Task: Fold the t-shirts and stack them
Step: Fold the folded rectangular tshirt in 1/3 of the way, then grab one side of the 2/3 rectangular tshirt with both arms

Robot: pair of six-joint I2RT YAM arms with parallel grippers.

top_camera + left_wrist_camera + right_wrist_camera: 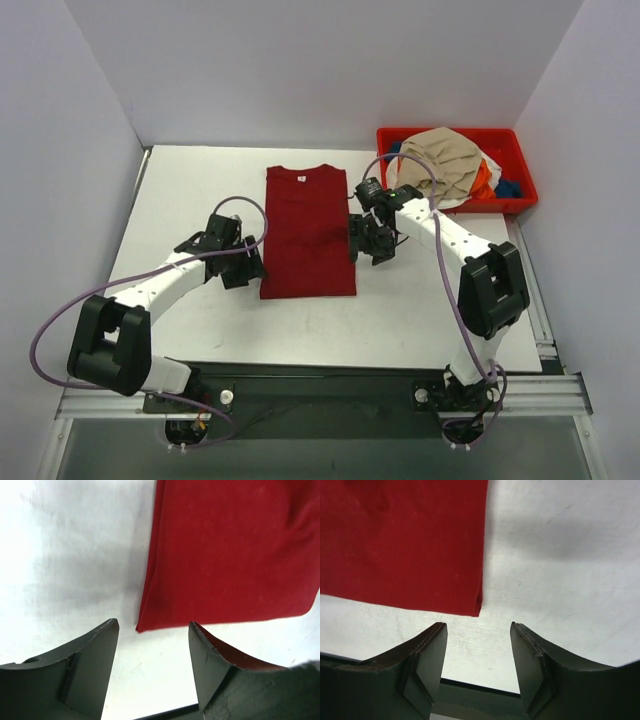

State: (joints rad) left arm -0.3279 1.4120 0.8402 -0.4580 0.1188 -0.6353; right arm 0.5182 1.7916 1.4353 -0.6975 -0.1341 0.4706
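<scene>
The red shirt (307, 232) lies flat mid-table as a long rectangle, collar at the far end. The other shirts (452, 165) - tan on top, with bits of orange, white and blue - sit heaped in the bin (523, 185) at the far right corner.

The 2 arms flank the red one. The left arm bends at its elbow near the left front of the table, and its forearm runs out to the right, so the left gripper (243, 262) sits just beside the shirt's left edge, down toward the near corner. The right arm comes up from its base, elbows out on the right, and reaches back in to the left; the right gripper (368, 240) is at the shirt's right edge.

In both wrist views the fingers are spread apart with nothing between them - only bare table (190, 190) in the gap, and a near corner of the shirt just past the tips.
</scene>
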